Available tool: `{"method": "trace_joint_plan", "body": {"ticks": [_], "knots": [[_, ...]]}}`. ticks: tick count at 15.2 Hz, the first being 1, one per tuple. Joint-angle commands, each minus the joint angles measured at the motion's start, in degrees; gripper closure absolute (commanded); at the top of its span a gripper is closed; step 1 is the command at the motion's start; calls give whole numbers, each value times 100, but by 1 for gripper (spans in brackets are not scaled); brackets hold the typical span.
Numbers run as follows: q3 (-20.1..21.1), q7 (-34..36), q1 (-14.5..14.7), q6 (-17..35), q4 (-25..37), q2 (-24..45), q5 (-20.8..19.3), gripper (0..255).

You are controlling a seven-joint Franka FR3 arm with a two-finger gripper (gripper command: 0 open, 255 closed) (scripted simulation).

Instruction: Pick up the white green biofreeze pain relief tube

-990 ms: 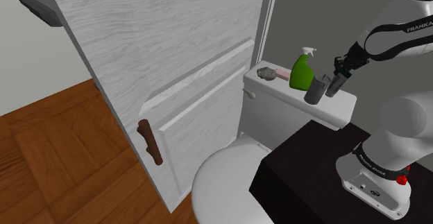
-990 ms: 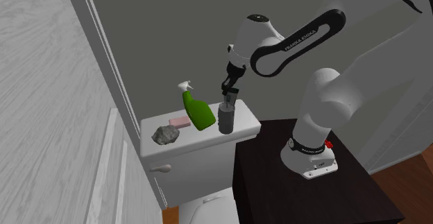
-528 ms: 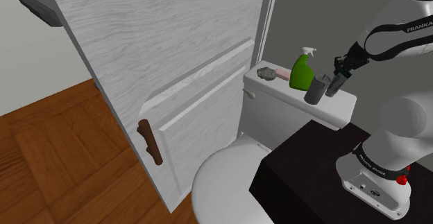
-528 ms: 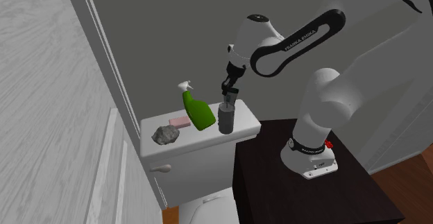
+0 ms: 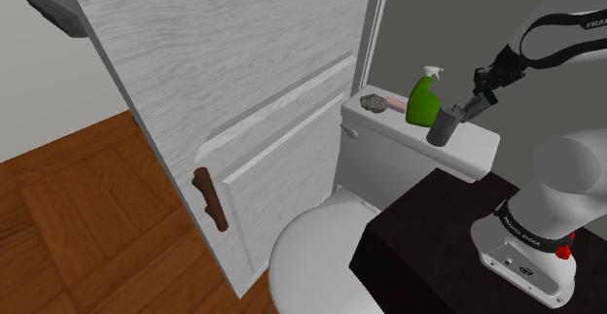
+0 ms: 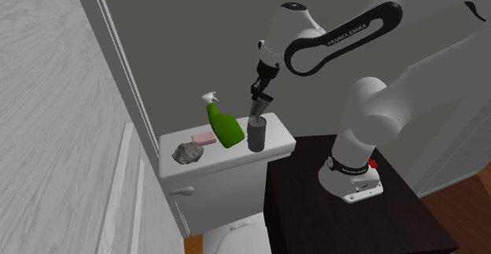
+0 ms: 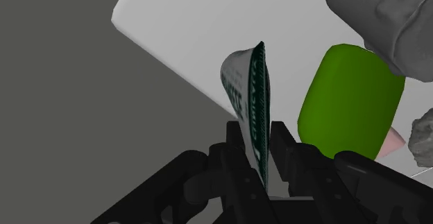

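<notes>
Upward goes the arm since half a second ago: its elbow and wrist sit higher in both exterior views, and the gripper (image 5: 468,111) now angles down with the Biofreeze tube (image 5: 443,127) between its fingers. The tube itself has risen and tilted with the gripper; it is above the white toilet tank lid (image 5: 478,146), leaning a little, with its base seemingly clear of the lid.

From the second exterior view, the gripper (image 6: 257,104) meets the upper end of the tube (image 6: 256,134), which renders dark grey from this distance. Just beside the tube stands a green spray bottle (image 6: 226,128), and further along the tank lid (image 6: 280,143) lie a pink bar (image 6: 204,138) and a grey crumpled lump (image 6: 189,152).

Along the hand's own camera, the tube (image 7: 245,84) shows its white and green print (edge-on, flat crimped end toward the lens). It sits between the two black fingers of the gripper (image 7: 258,136), which stand narrow and appear to clasp it on both sides, though the contact is hard to confirm from this angle. The green bottle (image 7: 350,98) is close behind it.

A pale wood-grain door (image 5: 224,69) with a brown handle (image 5: 211,200) stands open beside the toilet.
</notes>
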Motion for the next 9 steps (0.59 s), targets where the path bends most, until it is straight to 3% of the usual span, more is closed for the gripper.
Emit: {"method": "trace_joint_plan", "body": {"ticks": [1, 9], "knots": [[18, -32, 12, -242, 78, -164, 40, 255], [101, -78, 87, -857, 426, -436, 172, 255]]}}
